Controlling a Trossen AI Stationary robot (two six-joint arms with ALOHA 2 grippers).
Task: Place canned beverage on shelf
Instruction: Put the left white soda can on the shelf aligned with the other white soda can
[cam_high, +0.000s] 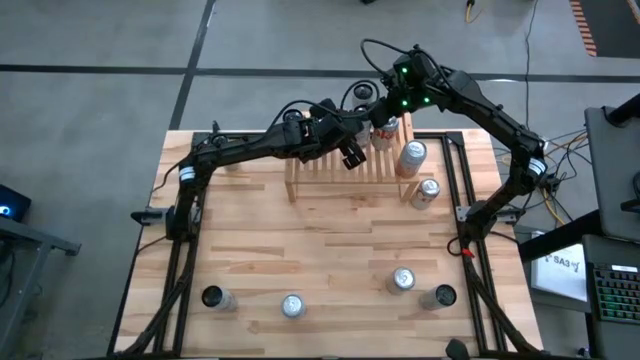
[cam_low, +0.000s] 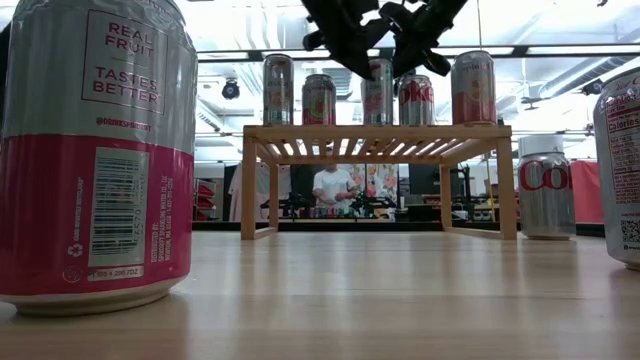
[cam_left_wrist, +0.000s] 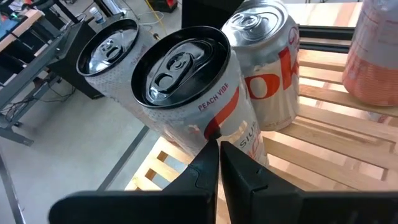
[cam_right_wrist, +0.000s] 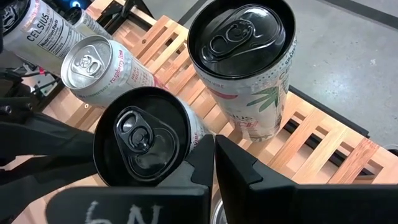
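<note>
Shelf (cam_high: 345, 170) at surface's far edge, several cans (cam_low: 473, 88) on it | left gripper (cam_high: 352, 156) and right gripper (cam_high: 384, 125) pinched shut, empty, above it | loose cans (cam_high: 291, 305) remain on surface (cam_high: 330, 250)

Six cans (cam_low: 320, 99) stand on the shelf (cam_low: 378, 140), another can (cam_low: 545, 187) beside it.

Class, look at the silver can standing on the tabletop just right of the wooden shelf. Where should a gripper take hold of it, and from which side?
Grip the silver can around its round side wall, near mid-height. It stands upright on the table, so come down from above or from the open right side. The shelf is close on its left, leaving little room there.
</note>
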